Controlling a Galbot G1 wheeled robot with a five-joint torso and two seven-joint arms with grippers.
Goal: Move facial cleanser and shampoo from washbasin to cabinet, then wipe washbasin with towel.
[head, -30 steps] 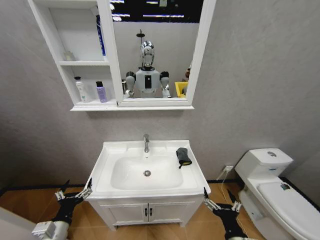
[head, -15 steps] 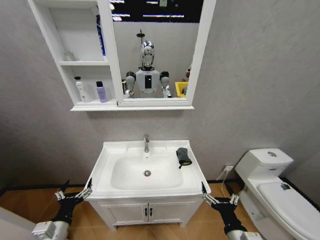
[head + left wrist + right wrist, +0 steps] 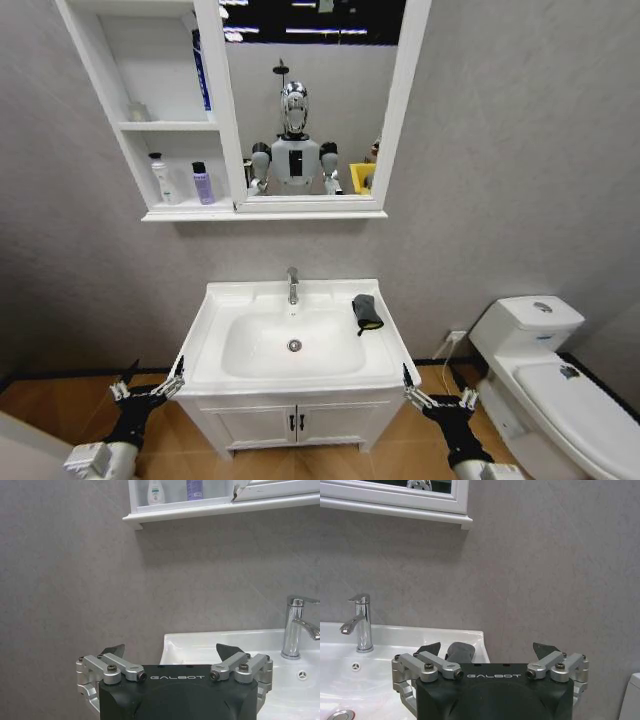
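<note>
The white washbasin [image 3: 215, 310] sits in the middle of the head view, with its chrome tap [image 3: 292, 285] at the back. The dark folded towel [image 3: 367, 312] lies on its right rim, also seen as the towel [image 3: 461, 651] just beyond my right gripper [image 3: 487, 650]. On the cabinet [image 3: 160, 212], the lower open shelf holds a white bottle [image 3: 160, 180] and a purple bottle [image 3: 202, 184]; which is the facial cleanser and which the shampoo I cannot tell. My left gripper [image 3: 150, 386] hangs open, low by the basin's left front corner. My right gripper [image 3: 437, 398] hangs open by the right front corner.
A white two-door vanity [image 3: 295, 425] carries the basin. A white toilet [image 3: 560, 385] stands to the right, close to my right arm. The cabinet's mirror [image 3: 300, 100] reflects the robot. A blue item [image 3: 201, 70] stands on the upper shelf. Brown floor lies on both sides.
My right gripper has risen a little and moved slightly inward toward the vanity's right front corner. The left gripper, the towel and the bottles have not moved.
</note>
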